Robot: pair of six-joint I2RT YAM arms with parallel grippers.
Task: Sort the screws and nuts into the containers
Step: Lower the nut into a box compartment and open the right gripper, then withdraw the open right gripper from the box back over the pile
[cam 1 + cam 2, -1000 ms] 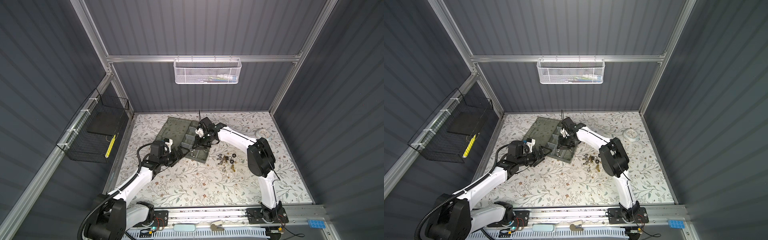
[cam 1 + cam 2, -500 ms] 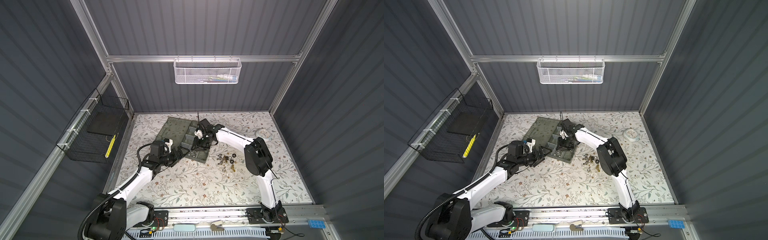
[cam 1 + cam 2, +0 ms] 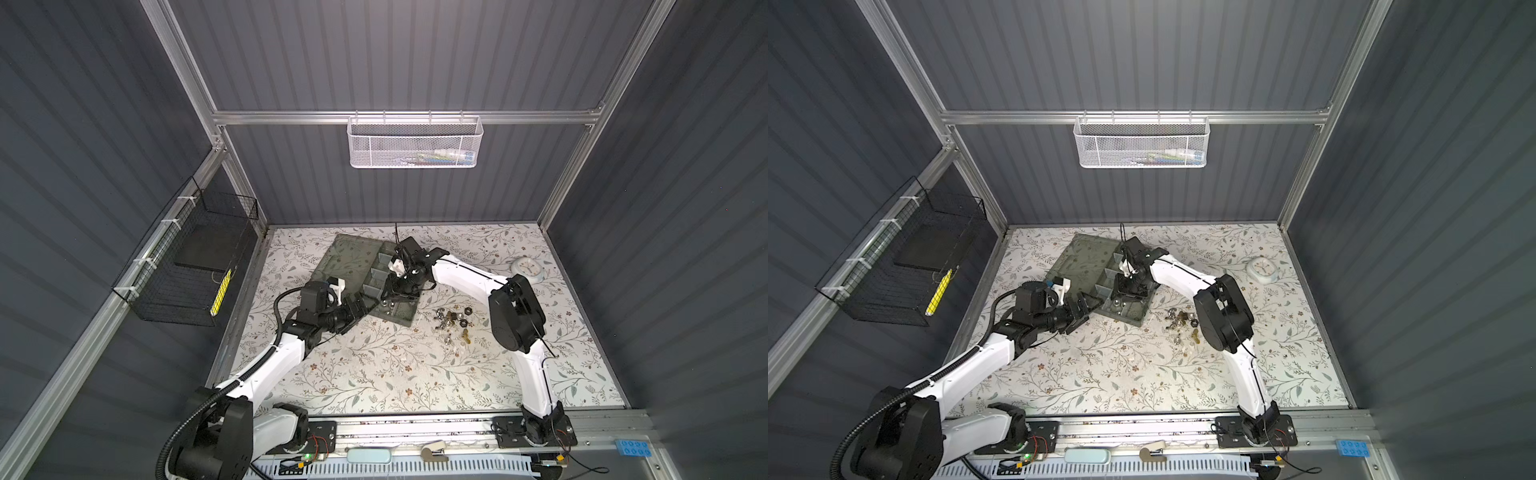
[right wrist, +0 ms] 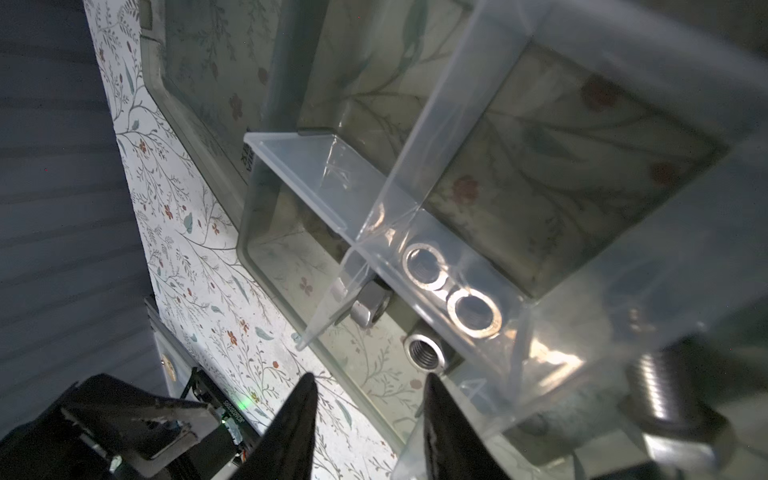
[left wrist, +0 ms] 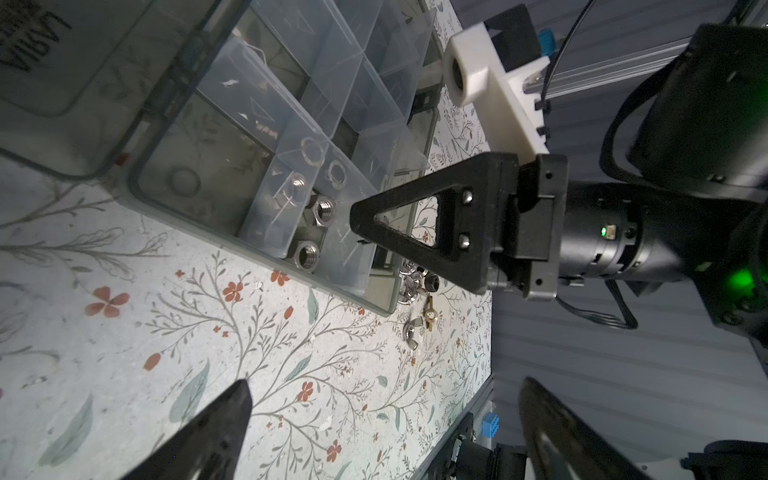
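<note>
Near the right tool (image 4: 370, 380), 2 silver nuts (image 4: 424, 354).

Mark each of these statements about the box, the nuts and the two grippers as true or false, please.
1. The box has its lid open. True.
2. Silver nuts lie in a compartment of the box. True.
3. The right gripper holds a nut. False: its jaws stand apart with nothing between them.
4. The loose pile of nuts and screws lies left of the box in both top views. False: it lies right of the box, on the table.
5. The clock lies inside the box. False: it lies on the table, near the right wall.
6. The left gripper is open. True.
</note>
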